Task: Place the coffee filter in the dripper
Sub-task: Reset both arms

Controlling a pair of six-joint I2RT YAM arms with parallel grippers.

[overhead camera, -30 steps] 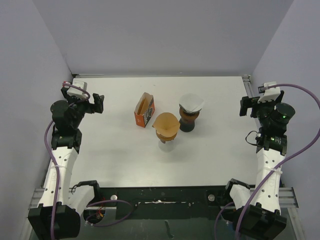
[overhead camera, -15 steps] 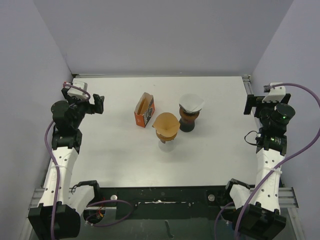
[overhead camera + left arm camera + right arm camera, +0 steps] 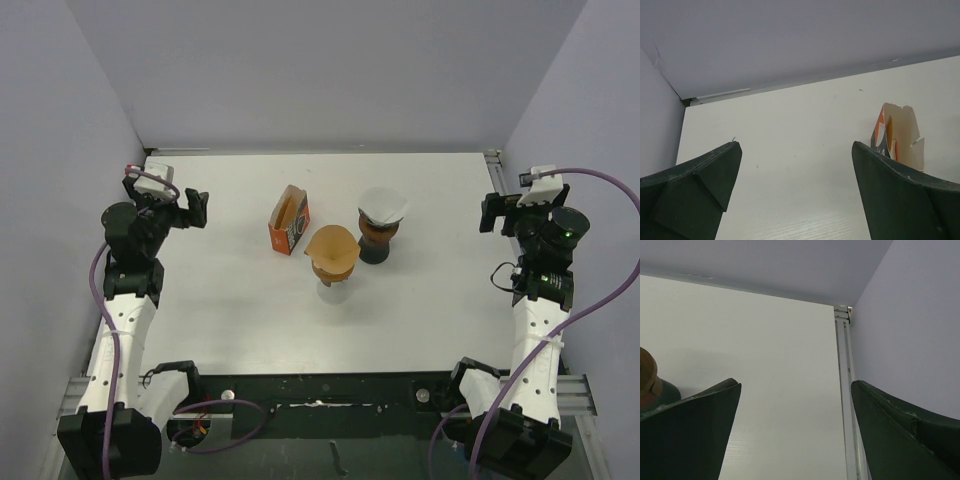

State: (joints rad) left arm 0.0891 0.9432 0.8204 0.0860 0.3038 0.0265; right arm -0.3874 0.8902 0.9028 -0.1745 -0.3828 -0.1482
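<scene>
Since half a second ago the right gripper (image 3: 492, 212) has swung its wrist back toward the table centre; the left gripper (image 3: 196, 207), carton and both cones have not shifted. Top view: the left gripper is raised over the far-left part of the white table (image 3: 240, 300), jaws apart, nothing between them. The right gripper is raised near the right table edge, jaws apart, also empty. The orange filter carton (image 3: 288, 222) stands mid-table, top torn open. Just right of it is an amber cone (image 3: 332, 250) on a pale base; I cannot tell whether it is a dripper or a filter. Beside that, further right and back, is the dark brown dripper (image 3: 377, 240), with the white coffee filter (image 3: 383, 205) sitting in its mouth. Left wrist view: two dark fingers (image 3: 695, 185) spread wide at the frame's lower corners, with bare table between them. The carton is beyond the right finger, its ragged open flap up, apart from the finger. Right wrist view: fingers (image 3: 690, 435) spread wide and empty. The dripper's brown body and dark foot show at the left edge, behind the left finger. A metal rail (image 3: 842, 365) runs along the table's right side against the wall.
</scene>
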